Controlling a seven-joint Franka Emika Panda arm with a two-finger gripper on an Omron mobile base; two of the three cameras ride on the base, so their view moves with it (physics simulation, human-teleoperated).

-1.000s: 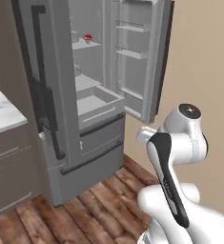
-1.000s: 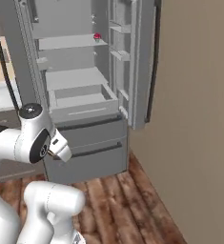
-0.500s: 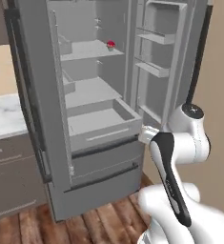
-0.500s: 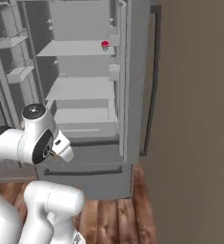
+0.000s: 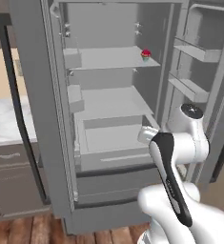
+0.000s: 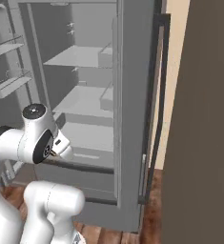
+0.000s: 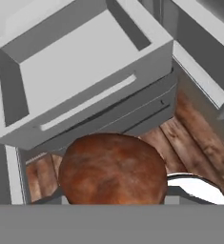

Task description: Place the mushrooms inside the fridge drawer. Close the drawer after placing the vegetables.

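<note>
The brown cap of a mushroom (image 7: 111,169) sits large at the bottom of the hand view, right where my fingertips rise, and it hides them. My gripper (image 5: 147,136) is shut on the mushroom and hangs in front of the open fridge, just right of the fridge drawer (image 5: 114,159). That light-grey drawer (image 7: 85,107) is pulled out, with nothing inside it, and lies ahead of and below the mushroom. From the right base view the gripper (image 6: 64,150) points toward the drawer (image 6: 87,138).
Both fridge doors stand open: the left door (image 5: 35,109) and the right door with shelves (image 5: 204,71). A pink-topped cupcake (image 5: 145,54) stands on the upper shelf. A closed lower freezer drawer (image 5: 113,188) sits under the open one. A marble counter (image 5: 4,124) lies left.
The whole picture has shifted as the base drove closer to the fridge, which now looms larger and more centred. The arm keeps much the same pose, mushroom still held.
</note>
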